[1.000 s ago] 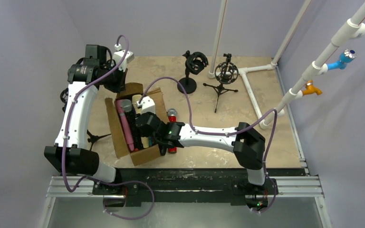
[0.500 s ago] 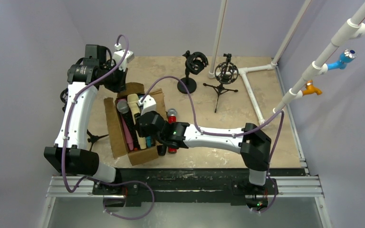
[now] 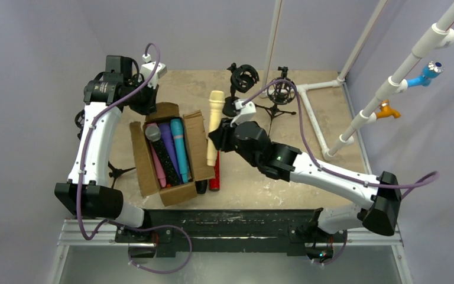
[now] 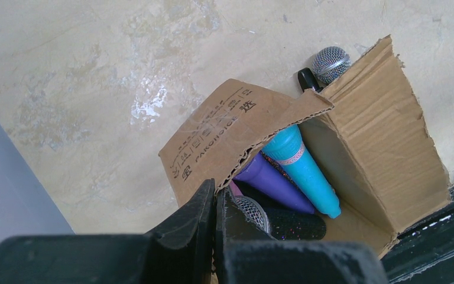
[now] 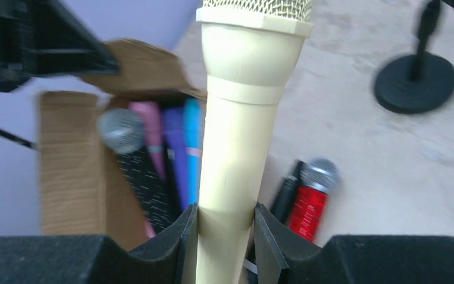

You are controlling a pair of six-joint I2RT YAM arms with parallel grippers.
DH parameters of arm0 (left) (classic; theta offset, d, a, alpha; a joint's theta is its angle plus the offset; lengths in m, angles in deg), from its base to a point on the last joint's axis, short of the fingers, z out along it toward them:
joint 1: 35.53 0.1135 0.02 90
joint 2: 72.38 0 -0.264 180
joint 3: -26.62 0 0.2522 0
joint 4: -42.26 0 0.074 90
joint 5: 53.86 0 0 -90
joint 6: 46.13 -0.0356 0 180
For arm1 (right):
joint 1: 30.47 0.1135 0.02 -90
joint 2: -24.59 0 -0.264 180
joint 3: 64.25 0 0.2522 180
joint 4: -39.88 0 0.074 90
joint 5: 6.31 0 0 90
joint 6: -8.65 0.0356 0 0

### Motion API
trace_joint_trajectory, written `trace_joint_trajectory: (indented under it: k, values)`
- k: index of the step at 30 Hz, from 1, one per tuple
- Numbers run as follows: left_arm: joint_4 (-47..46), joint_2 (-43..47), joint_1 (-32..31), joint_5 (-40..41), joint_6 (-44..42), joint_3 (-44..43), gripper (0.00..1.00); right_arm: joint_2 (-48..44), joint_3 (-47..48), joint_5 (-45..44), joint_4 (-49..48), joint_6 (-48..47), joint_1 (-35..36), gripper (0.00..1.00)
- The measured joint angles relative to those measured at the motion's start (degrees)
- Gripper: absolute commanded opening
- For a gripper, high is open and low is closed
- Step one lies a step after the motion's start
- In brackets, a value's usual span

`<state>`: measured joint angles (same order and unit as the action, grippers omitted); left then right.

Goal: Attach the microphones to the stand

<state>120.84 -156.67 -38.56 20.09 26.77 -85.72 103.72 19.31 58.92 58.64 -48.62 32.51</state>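
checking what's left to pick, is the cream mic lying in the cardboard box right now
No, the cream microphone is clamped in the right tool, outside the cardboard box and to its right in the top view.

The left arm (image 3: 94, 142) reached away from its base along the left side, wrist folded downward at the far end, and the left gripper (image 4: 214, 198) had its jaws pressed together. The right arm (image 3: 325, 177) stretched low and diagonally toward the centre. The right gripper (image 5: 224, 222) was clamped on the lower body of the cream microphone (image 5: 239, 142).
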Motion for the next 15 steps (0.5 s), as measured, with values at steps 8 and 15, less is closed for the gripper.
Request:
trace_joint_trajectory:
  k: [8,15]
  values:
    - [0.02,0.0,0.0,0.0,0.0,0.0,0.0,-6.34,-17.33,-0.39,2.01,2.21,-6.54,0.0]
    - [0.13,0.0,0.0,0.0,0.0,-0.11,0.0,0.26,-24.48,1.92,-0.96,3.19,-9.64,0.0]
